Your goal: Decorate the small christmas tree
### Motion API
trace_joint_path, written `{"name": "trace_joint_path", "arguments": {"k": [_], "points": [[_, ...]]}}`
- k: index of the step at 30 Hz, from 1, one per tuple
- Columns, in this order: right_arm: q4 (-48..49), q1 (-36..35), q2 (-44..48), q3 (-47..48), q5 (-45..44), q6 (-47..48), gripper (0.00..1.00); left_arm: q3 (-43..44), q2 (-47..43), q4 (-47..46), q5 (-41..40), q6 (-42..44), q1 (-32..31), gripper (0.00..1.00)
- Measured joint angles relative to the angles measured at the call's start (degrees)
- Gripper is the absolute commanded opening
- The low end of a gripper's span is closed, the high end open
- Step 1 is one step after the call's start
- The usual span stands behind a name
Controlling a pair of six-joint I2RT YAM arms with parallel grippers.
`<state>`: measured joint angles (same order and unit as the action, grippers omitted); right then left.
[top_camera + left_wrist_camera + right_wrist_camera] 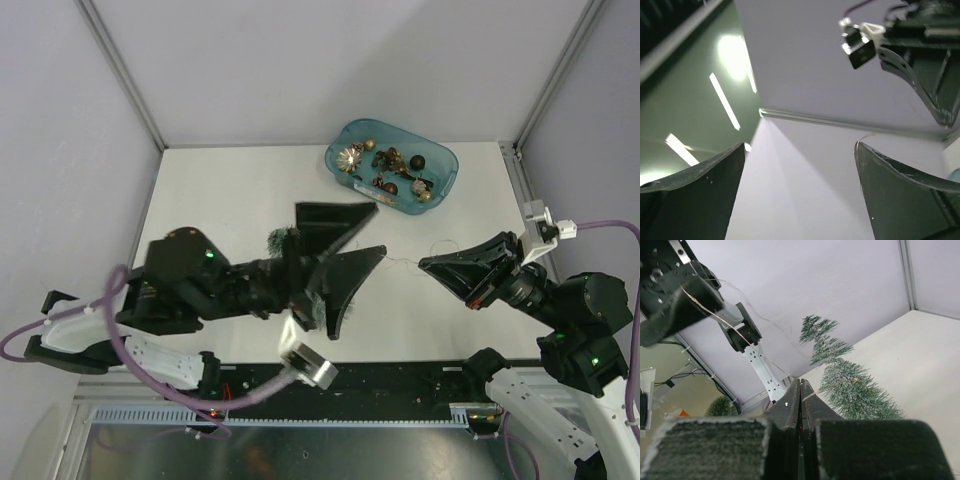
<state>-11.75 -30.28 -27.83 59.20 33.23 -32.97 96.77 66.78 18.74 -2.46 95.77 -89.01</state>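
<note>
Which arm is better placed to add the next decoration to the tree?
Probably the right. The right fingers are shut on a thin wire and point at the tree. The left fingers stand open by the tree, holding nothing.

Soft, even light falls on the desk (240,200) from above, shadows faint. Above the desk, ceiling strips (724,101) glare white; the left tool blurs close to the lens.
</note>
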Motion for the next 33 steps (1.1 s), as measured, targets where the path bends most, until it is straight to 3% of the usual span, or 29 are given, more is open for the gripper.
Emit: {"name": "trace_joint_path", "arguments": {"k": [5,9,16,21,24,27,30,33], "points": [[0.0,0.0,0.5,0.0,0.0,0.0,0.00,3.7,-1.2,-0.7,-5.0,-23.4,-1.6,1.00],[-0.6,0.0,0.6,0.0,0.0,0.0,0.00,3.5,-2.5,-0.7,-8.0,-36.9,-1.7,1.00],[-2.8,0.0,0.3,0.8,-2.1,0.5,0.00,3.8,-2.6,4.2,-7.6,-47.7,-1.7,1.00],[-2.9,0.0,-4.6,6.6,-1.3,1.7,0.00,2.9,-2.2,9.2,-5.9,-53.6,-0.4,1.00],[-3.3,0.0,-5.8,8.5,0.2,3.1,0.00,3.0,-1.8,9.7,-3.8,-58.7,5.6,1.00],[-4.9,0.0,-5.1,9.3,2.6,4.5,0.00,6.1,0.3,9.9,-1.7,-65.6,16.2,1.00],[-7.8,-0.4,-3.3,9.6,4.8,5.8,0.00,13.9,4.6,9.4,1.6,-74.2,27.5,1.00],[-10.9,-1.1,-0.9,9.6,5.9,6.5,0.00,19.5,7.2,8.1,4.1,-80.7,34.5,0.99]]}}
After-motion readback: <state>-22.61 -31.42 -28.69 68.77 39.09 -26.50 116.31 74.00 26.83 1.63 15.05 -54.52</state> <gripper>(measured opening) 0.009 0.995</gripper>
